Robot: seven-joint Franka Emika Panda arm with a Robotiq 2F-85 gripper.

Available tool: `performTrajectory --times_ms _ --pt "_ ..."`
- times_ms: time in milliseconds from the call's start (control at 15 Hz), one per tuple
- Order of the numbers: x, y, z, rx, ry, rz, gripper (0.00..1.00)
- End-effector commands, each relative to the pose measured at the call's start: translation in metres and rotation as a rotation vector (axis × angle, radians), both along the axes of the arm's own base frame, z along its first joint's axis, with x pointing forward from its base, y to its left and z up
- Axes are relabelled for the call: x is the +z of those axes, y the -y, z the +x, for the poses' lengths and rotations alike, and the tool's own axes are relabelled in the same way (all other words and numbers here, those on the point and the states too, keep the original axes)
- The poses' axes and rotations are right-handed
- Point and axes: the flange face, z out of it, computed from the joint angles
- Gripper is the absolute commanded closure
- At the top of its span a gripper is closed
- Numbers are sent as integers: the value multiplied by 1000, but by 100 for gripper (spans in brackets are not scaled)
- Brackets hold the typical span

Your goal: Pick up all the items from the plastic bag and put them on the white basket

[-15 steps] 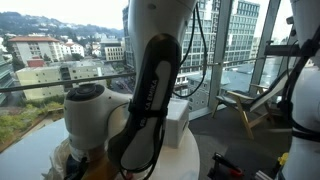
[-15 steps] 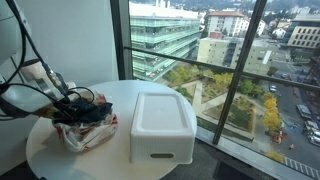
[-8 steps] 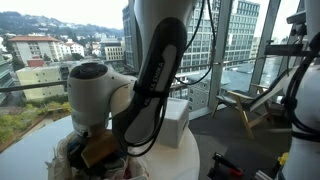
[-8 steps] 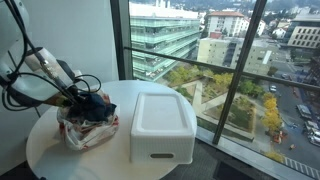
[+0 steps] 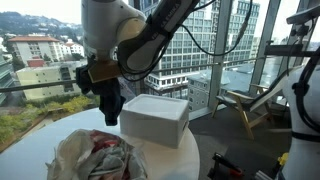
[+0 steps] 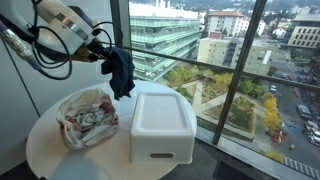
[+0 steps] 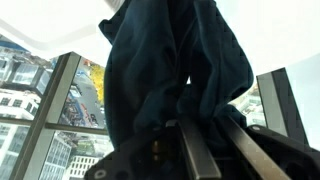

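Since the earlier frames, our arm [image 5: 115,28] is swinging up, well clear of where it was crouching low. Below it, the round white tabletop [image 6: 45,160] is carrying the white basket [image 6: 162,125] and, just beside it, the crumpled plastic bag [image 6: 88,117], which is holding more items. A dark blue cloth [image 6: 121,72] is dangling in the air above the gap between bag and basket. The claw [image 6: 108,58] is pinching the cloth's upper edge shut, as the wrist view is showing.

We are judging the hold as slim: a quick swing could be shaking the cloth loose. Letting go too early would be dropping it onto the tabletop or draping it over the basket's rim.
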Motion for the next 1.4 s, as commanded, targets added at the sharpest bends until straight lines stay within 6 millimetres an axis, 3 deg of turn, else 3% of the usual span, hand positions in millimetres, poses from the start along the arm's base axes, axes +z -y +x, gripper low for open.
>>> performTrajectory --times_ms 0,133,267,467,667,733,800,867,1000,1333 --pt "59 54 22 -139 143 -36 87" --pt "61 91 28 -231 195 -82 87" --pt "37 129 23 -344 201 -139 87" --pt "-26 169 -1 -510 144 -251 88" --pt "-103 184 -38 -632 -11 -325 89" --pt "-125 185 -49 -656 -56 -339 87" --pt "-141 185 -56 -671 -87 -347 59" --pt "-153 183 -61 -684 -116 -338 57" --pt "-153 172 -60 -678 -127 -307 44" --pt "-90 107 -38 -554 36 -276 6"
